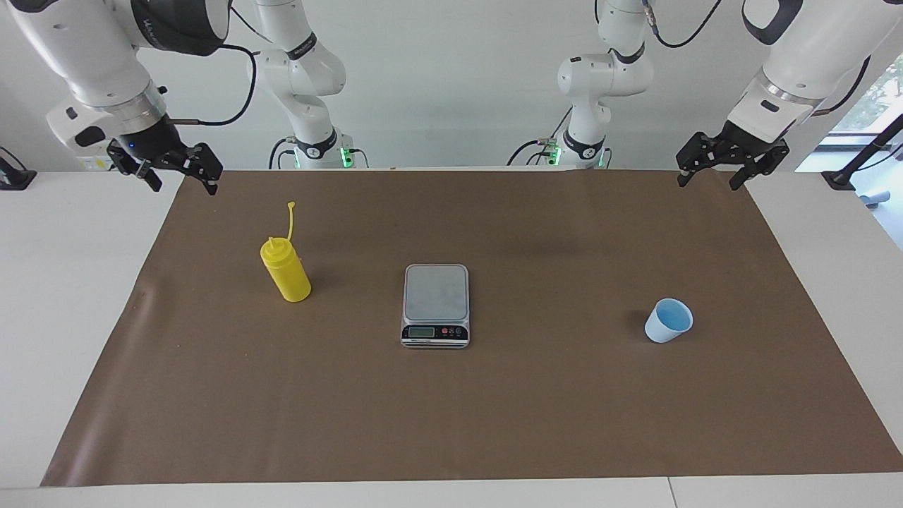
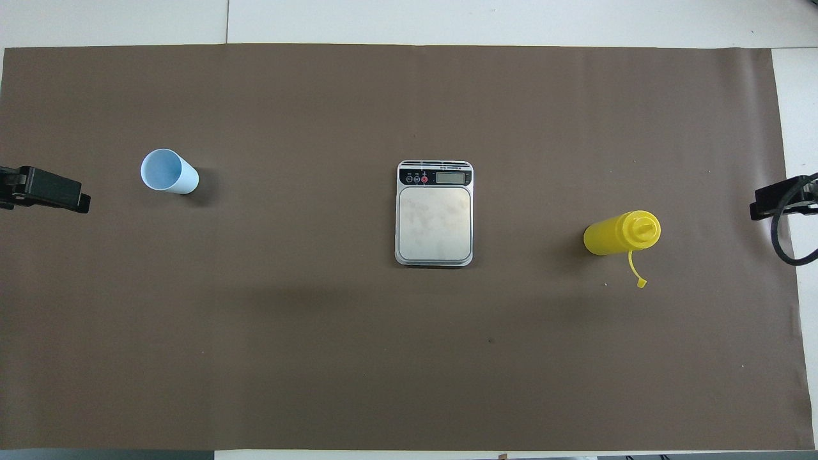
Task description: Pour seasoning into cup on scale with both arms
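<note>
Nothing is done yet; cup (image 1: 668,321) stands at the scale's (image 1: 436,305) three o'clock, bottle (image 1: 285,269) at nine, both well apart; left gripper (image 1: 730,164) and right gripper (image 1: 171,168) wait spread, empty; placing and pouring remain.

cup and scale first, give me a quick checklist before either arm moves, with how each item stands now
1. Cup upright, mouth up, toward the left arm's end of the table: ok.
2. Cup on the scale: not ok, it stands on the brown mat, well apart from the scale.
3. Scale platform bare and ready for the cup: ok.
4. Yellow bottle upright toward the right arm's end, cap off and hanging by its strap: ok.
5. Left gripper open, holding nothing, raised over the mat's edge at its own end: ok.
6. Right gripper open, holding nothing, raised over the mat's edge at its end: ok.
</note>
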Robot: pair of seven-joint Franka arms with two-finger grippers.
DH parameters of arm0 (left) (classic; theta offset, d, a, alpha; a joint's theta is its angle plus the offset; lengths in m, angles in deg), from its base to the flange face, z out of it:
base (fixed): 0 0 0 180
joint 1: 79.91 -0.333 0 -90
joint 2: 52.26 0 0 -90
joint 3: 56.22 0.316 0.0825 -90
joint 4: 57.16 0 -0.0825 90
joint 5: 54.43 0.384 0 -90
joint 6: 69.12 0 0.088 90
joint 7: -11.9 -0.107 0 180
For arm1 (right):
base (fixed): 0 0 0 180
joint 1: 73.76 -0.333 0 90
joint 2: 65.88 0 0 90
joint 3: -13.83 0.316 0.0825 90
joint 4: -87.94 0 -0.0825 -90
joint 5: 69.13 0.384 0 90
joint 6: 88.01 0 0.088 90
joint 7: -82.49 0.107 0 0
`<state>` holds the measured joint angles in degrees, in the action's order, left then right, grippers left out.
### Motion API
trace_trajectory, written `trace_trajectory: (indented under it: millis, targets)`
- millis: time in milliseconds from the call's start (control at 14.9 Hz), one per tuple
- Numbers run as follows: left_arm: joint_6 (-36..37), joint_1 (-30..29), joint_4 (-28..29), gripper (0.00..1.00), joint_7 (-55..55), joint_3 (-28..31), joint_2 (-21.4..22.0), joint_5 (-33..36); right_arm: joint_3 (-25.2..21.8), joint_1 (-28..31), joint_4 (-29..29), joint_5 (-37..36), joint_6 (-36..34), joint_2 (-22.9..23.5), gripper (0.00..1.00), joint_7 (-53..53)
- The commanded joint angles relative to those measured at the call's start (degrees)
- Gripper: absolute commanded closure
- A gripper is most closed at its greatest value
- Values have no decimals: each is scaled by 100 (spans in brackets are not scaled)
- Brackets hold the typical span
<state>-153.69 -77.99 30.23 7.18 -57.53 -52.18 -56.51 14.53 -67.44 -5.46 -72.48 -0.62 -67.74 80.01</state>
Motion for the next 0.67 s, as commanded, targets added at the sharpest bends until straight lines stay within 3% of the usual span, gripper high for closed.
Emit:
trace_trajectory:
  millis: [0, 606]
  targets:
    - [-183, -8, 217, 0, -2, 17, 168, 111, 36, 71, 6, 98, -47, -43, 0, -68]
    - [-113, -8, 217, 0, 24, 17, 168, 146, 202, 98, -3, 396, 357, -25, 0, 345]
